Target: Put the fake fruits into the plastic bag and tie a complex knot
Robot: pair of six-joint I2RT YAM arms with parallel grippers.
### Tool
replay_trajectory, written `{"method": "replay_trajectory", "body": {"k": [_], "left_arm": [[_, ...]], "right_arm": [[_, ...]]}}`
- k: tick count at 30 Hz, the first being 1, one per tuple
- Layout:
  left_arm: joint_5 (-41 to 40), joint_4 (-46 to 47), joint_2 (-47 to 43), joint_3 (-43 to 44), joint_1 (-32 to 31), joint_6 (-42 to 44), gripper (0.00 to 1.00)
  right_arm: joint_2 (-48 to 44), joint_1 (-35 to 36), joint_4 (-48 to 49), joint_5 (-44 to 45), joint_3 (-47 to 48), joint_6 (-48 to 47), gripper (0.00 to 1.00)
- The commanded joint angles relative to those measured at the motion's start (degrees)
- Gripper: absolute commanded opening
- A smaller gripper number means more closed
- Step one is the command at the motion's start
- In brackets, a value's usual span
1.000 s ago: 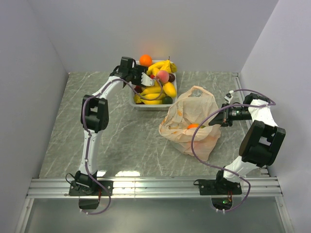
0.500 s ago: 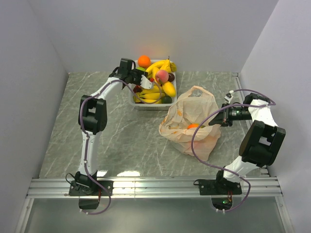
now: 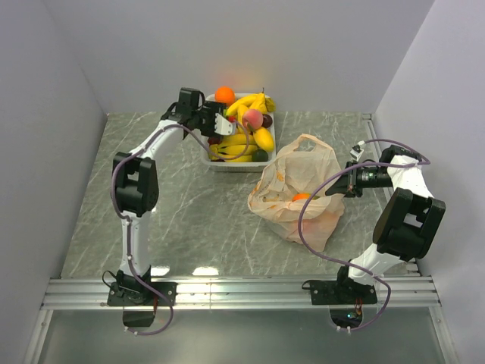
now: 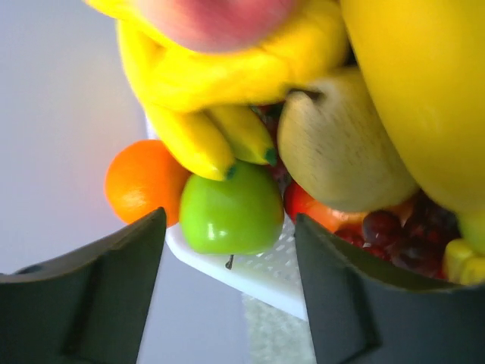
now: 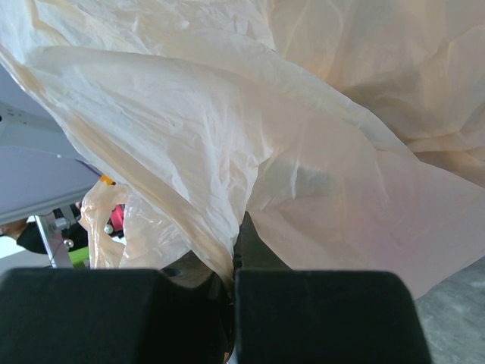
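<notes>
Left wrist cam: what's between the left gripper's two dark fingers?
A round green plastic fruit shows in the gap of the open left gripper, ungripped, at the rim of the white tray. Left wrist view.

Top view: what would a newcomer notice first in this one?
The white tray heaped with bright fruits at the far middle, with the open left gripper hovering over its left side. Next, the peach bag right of centre, one orange showing through it, its right side pinched by the shut right gripper.
</notes>
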Motion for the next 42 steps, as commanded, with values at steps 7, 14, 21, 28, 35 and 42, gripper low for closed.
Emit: {"method": "replay_trajectory", "body": {"k": [7,14,21,28,35,42], "left_arm": [[15.6,-6.7,-11.5,4.2,-0.5,-16.6,0.86],[13.8,-3.2,-11.6,2.7,-5.6,-20.2,0.89],[7.5,6.6,-4.6,11.9,-8.9,-52.6,0.99],[-0.7,8.5,0.3,15.9,-10.0,-72.9,0.99],[-11.7,9.5,4.4,16.7,-11.0,-74.9,0.99],[-11.5,6.7,7.5,17.5,-11.4,-74.1,0.99]], "right_arm": [[0.1,-0.5,0.8,-1.5,1.0,-0.1,0.00],[0.1,-0.6,1.3,-1.7,0.9,0.1,0.00],[-0.9,-0.5,1.4,-1.5,0.3,0.0,0.00],[-0.2,-0.6,1.1,-1.9,0.6,-0.3,0.00],[-0.2,-0.5,0.9,-2.1,0.6,-0.5,0.00],[-0.3,-0.5,1.1,-2.0,0.0,-0.4,0.00]]}}
